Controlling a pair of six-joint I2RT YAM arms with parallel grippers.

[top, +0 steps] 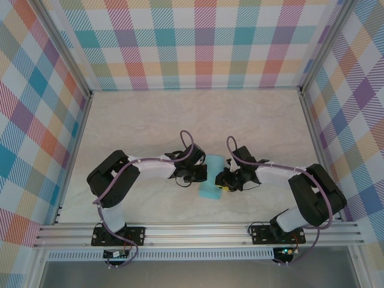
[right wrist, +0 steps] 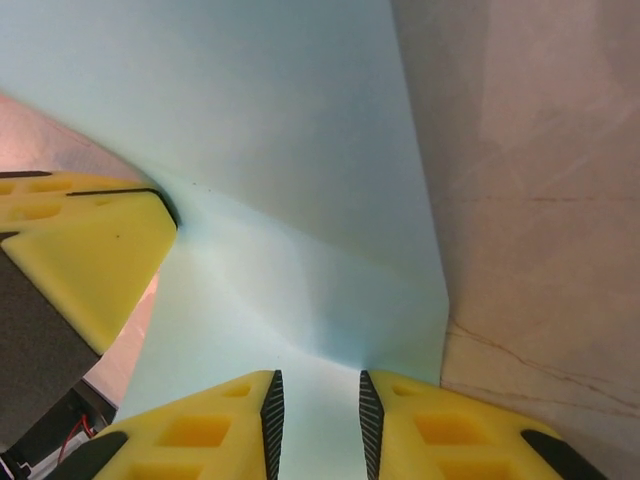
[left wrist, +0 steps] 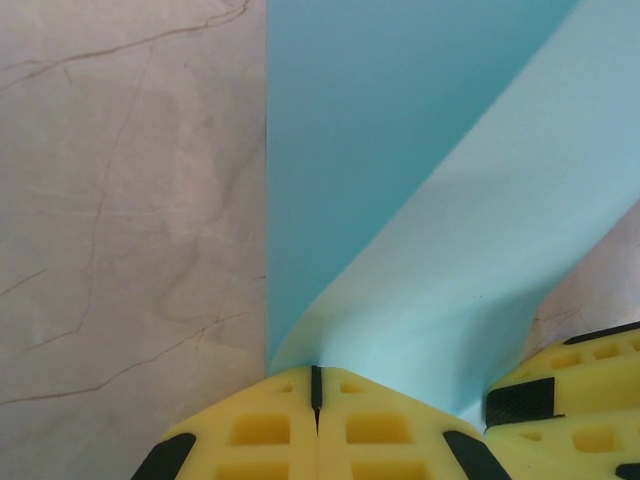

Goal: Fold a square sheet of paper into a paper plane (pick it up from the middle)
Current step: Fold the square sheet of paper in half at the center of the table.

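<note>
Beyond the left fingers (left wrist: 285,395) we lose the square sheet of paper (left wrist: 400,150) at the top edge; between the right fingers (right wrist: 230,395) it runs off the bottom edge.

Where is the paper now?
In the top view the paper sits front-centre on the table, the left hand pinching its left edge, the right hand at its right edge.

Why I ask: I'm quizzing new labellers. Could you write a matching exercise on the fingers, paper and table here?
Things:
1. left fingers
2. right fingers
3. paper
4. table

States or colours:
a. marbled beige
b. shut on the paper
c. light blue
d. slightly apart

Pairs: 1-b, 2-d, 3-c, 4-a.
</note>
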